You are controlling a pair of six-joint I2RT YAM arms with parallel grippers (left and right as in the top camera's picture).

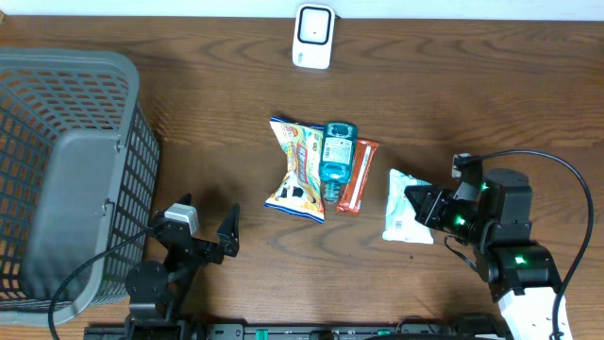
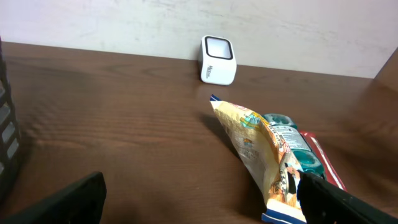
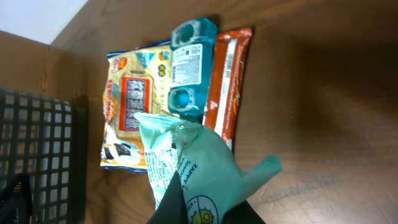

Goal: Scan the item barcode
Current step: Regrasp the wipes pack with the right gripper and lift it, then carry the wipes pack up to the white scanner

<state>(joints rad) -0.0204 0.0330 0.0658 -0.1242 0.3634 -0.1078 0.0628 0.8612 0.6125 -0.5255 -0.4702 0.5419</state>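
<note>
Well short of the barcode scanner (image 1: 312, 36), off to its right, the right claw (image 1: 425, 210) is clamped on a mint-green packet (image 1: 401, 200): seemingly the pickup step. Next, carry it scannerward, barcode facing; the left claw (image 1: 206, 227) gapes empty.

Soft, even light with mild shadows; faint sheen on the table (image 1: 236, 76), upper centre; the green packet (image 3: 205, 168) blurs, lower centre.
</note>
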